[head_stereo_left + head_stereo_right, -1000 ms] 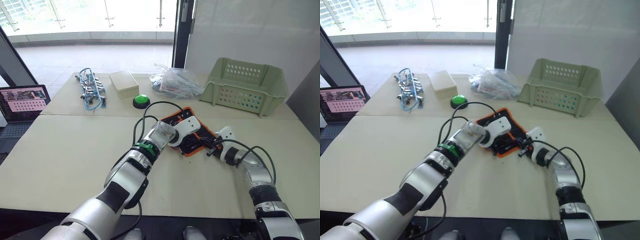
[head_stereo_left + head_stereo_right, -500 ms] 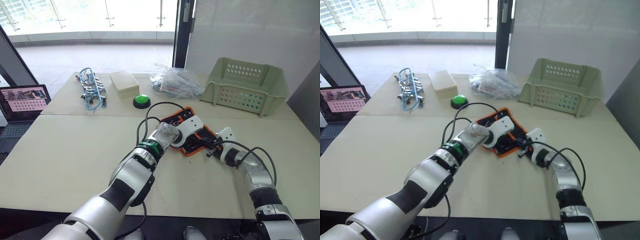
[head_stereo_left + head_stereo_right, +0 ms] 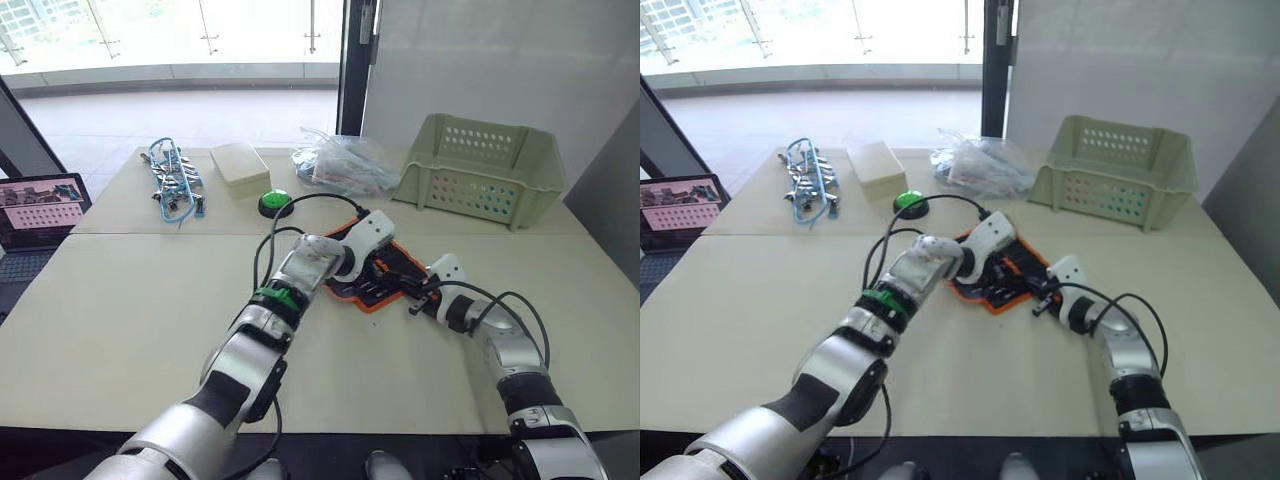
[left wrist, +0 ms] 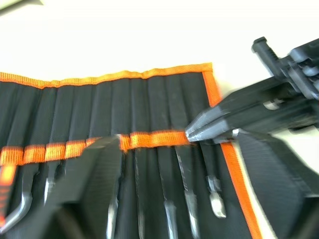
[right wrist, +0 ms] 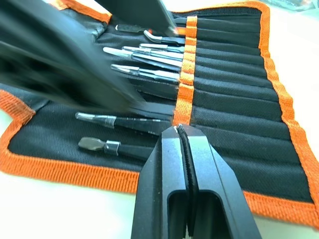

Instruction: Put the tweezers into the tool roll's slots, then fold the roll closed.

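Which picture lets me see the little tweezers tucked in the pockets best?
The right wrist view: the tweezers lie big and close, silver ends sticking out of the tool roll. The left wrist view shows some too, partly behind a finger. From the head views, the roll is partly hidden by the left gripper.

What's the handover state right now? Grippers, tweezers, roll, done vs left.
Right gripper: fingers shut, tips at the orange band over the slots, holding nothing visible.
Left gripper: over the tool roll; fingers opening.
Tool roll lies open and flat on the table.
Tweezers sit in the slots, ends sticking out; the exact count is hard to tell.
Left: check that all are seated, then fold the roll closed.
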Available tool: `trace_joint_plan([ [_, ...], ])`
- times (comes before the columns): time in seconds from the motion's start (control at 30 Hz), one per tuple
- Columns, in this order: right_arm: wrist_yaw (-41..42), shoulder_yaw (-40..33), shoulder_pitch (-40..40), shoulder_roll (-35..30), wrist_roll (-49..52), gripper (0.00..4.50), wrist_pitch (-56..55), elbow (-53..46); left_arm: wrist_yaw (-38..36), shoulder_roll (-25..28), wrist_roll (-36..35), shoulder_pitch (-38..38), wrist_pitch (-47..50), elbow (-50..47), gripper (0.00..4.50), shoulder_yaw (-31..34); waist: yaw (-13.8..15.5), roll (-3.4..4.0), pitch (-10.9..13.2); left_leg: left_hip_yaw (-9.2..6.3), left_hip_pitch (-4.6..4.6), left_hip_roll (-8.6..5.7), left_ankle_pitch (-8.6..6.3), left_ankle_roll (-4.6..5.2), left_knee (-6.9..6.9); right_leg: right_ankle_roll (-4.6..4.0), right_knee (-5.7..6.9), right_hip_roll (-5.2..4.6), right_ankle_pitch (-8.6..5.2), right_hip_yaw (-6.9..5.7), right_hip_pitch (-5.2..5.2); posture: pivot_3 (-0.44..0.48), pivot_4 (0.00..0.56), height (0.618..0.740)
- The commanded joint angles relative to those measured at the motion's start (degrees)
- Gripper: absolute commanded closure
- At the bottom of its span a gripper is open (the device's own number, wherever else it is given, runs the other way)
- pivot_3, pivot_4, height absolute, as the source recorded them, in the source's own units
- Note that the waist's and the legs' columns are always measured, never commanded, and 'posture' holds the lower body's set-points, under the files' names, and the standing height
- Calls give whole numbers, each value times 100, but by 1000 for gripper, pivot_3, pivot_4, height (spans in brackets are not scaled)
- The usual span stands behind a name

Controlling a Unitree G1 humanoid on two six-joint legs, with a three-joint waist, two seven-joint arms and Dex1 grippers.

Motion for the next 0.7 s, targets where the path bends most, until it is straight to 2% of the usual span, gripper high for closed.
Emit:
trace_joint_plan([
  [0.03,-2,128,127,-32,-211,4500,121,338,178,285,-446,166,894,-1612,445,485,-3,0,0,-1,-1,0,0,-1,1,-1,0,0,0,0,0,0,150,740],
  [0.13,16,143,93,-29,-213,4500,84,423,417,643,-643,442,1413,-2412,445,820,3,0,-1,-2,0,0,0,-1,9,-1,-1,-1,1,0,4,0,150,740],
  [0.27,42,172,9,-24,-217,4500,68,488,764,812,-1281,899,2138,-3216,445,1716,4,1,-2,-2,8,1,0,-1,9,-1,-1,-1,1,0,8,0,150,740],
  [0.37,81,181,-55,-11,-211,4500,32,536,817,902,-1716,1432,2103,-3720,445,2160,-3,1,-2,-2,7,2,0,-1,9,-2,1,0,1,0,8,0,150,740],
  [0.5,122,191,-128,13,-207,4500,-19,592,693,1218,-1867,2443,1548,-4052,445,2134,-9,0,-4,0,10,4,0,-2,7,-5,0,0,3,3,7,0,150,740],
  [0.7,189,107,-175,13,-76,4500,-79,308,639,1477,-2105,3287,1115,-4335,445,1976,45,-3,-4,1,9,3,1,-2,7,-7,-4,0,4,4,8,0,150,740],
])
